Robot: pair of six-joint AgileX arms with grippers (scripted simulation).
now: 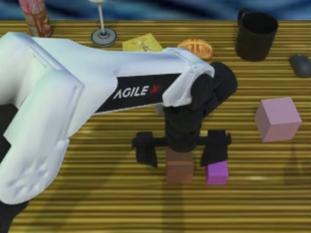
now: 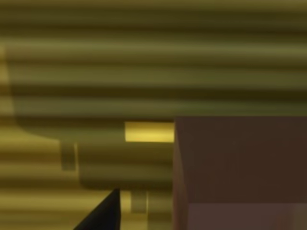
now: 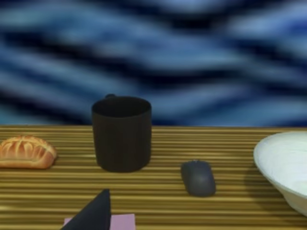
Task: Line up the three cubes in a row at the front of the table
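My left gripper (image 1: pixel 180 161) hangs open at the front middle of the table (image 1: pixel 97 194), its dark fingers spread to either side of the brown cube (image 1: pixel 180 171). In the left wrist view that brown cube (image 2: pixel 240 167) fills the near corner beside one fingertip (image 2: pixel 103 215). The small magenta cube (image 1: pixel 216 173) sits just right of the brown one, under the right-hand finger. Farther right and back stands the pale pink cube (image 1: pixel 278 119). My right arm is out of the top view; its gripper (image 3: pixel 153 227) is open, with one fingertip (image 3: pixel 93 213) showing over the pale pink cube (image 3: pixel 122 223).
Along the back edge stand a red can (image 1: pixel 35 17), a wine glass (image 1: pixel 103 34), a yellow box (image 1: pixel 142 43), a bread roll (image 1: pixel 197 47), a black mug (image 1: pixel 256 34) and a dark mouse (image 1: pixel 301 65). A white bowl (image 3: pixel 283 163) shows in the right wrist view.
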